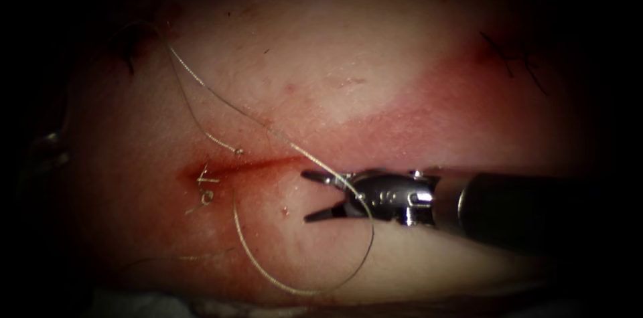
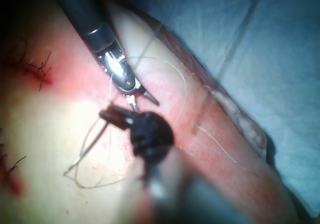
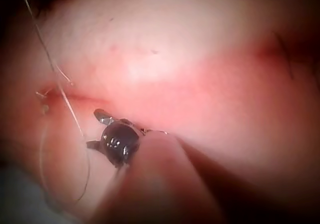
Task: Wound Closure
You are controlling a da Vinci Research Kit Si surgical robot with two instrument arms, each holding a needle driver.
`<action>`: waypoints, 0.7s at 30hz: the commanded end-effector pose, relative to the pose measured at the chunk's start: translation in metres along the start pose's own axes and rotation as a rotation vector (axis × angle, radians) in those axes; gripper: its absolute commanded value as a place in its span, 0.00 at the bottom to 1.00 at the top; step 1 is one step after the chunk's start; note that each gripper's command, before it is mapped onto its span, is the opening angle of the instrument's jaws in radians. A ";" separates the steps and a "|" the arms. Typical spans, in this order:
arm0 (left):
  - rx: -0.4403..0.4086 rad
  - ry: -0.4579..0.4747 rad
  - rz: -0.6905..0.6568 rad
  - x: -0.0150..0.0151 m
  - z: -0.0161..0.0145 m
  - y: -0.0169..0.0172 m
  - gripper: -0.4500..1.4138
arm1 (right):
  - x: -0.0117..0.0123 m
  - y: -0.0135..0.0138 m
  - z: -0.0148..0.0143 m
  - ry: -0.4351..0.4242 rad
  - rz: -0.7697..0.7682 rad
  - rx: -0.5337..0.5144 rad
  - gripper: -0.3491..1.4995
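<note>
Tissue (image 1: 321, 63) carries cut (image 1: 248, 167) at 9 o'clock of right gripper (image 1: 307, 196), spread, holding nothing, thread (image 1: 295, 147) crossing it; needle unseen.

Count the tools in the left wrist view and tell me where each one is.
2. The right tool, jaws open and empty, hangs over the tissue beside a thread loop. The left tool sits nearer the camera; its hold cannot be told, nor the needle's place.
</note>
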 end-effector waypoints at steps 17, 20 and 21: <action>0.003 0.006 0.005 -0.0007 0.0016 0.0014 0.00 | 0.0011 -0.0007 0.0086 -0.014 -0.166 0.063 0.82; 0.003 0.006 0.005 -0.0007 0.0016 0.0015 0.00 | 0.0008 -0.0012 0.0096 -0.027 -0.179 0.069 0.81; 0.003 0.006 0.005 -0.0007 0.0016 0.0015 0.00 | 0.0009 -0.0016 0.0104 -0.030 -0.189 0.070 0.81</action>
